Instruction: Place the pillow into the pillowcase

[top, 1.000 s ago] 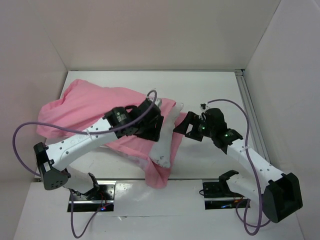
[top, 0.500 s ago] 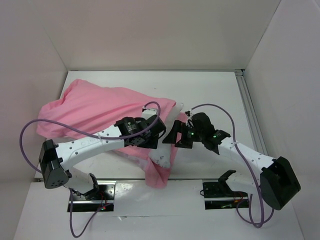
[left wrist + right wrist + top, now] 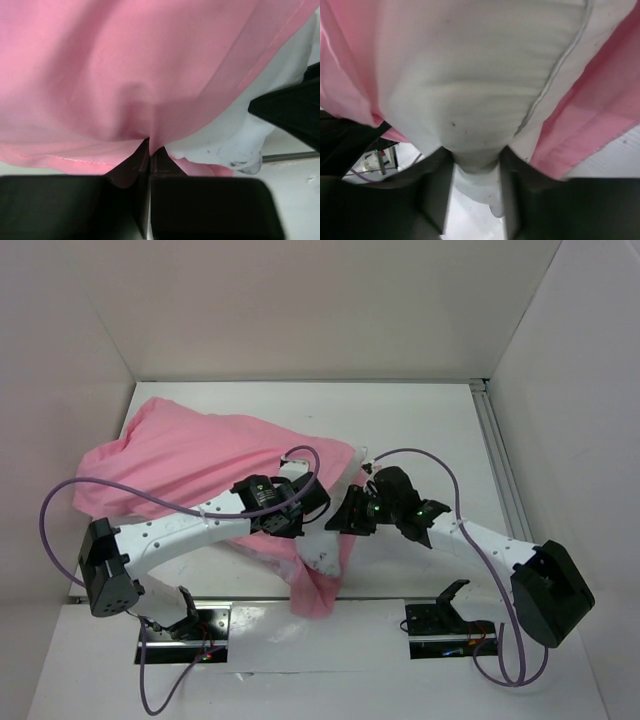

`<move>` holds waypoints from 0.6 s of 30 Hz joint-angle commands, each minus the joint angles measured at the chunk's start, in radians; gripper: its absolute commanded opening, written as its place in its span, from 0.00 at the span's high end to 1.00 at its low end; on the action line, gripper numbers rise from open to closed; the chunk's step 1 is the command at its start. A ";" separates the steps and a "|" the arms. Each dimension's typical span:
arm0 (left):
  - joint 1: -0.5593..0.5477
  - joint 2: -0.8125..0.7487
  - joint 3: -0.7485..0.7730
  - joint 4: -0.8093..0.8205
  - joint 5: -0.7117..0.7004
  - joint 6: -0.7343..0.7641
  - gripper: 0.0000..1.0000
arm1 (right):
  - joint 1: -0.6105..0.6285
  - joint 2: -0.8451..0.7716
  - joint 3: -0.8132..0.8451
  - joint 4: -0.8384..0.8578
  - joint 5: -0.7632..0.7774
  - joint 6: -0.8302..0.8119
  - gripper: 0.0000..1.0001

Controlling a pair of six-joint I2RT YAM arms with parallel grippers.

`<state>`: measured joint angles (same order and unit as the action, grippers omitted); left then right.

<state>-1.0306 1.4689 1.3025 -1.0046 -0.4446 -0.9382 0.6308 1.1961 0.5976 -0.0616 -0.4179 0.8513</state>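
Observation:
The pink satin pillowcase (image 3: 190,455) lies crumpled across the left and middle of the table, with a flap hanging over the near edge. The white pillow (image 3: 327,552) sticks out of its open end near the table's front. My left gripper (image 3: 300,520) is over that opening. In the left wrist view the left gripper (image 3: 149,147) is shut on a pinched fold of the pillowcase (image 3: 125,60), and the pillow's speckled corner (image 3: 235,142) lies to its right. My right gripper (image 3: 343,522) meets it from the right. In the right wrist view the right gripper (image 3: 476,167) is shut on a bunch of the pillow (image 3: 470,75), between pink pillowcase edges (image 3: 592,125).
White walls enclose the table on three sides, and a metal rail (image 3: 497,455) runs along its right side. The near edge (image 3: 400,598) lies just in front of both grippers. A purple cable (image 3: 70,500) loops off the left arm. The right gripper's black finger (image 3: 292,107) shows in the left wrist view.
Both grippers were open and have closed, the left on pink fabric, the right on white fabric. The right arm swung left to the pillow; the left gripper drew back toward the near edge.

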 commanded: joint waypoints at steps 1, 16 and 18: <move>0.023 -0.074 -0.026 -0.051 -0.031 -0.062 0.93 | 0.007 0.016 0.042 0.032 0.036 -0.011 0.59; 0.018 -0.176 0.262 0.199 0.429 0.147 1.00 | -0.028 0.088 0.609 -0.139 0.020 -0.163 1.00; 0.018 -0.211 0.250 0.283 0.521 0.147 1.00 | -0.028 0.024 0.593 -0.101 0.021 -0.163 1.00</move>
<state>-0.9943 1.3190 1.5242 -0.8925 -0.1879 -0.8284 0.5983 1.3140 1.1221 -0.2256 -0.3985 0.7307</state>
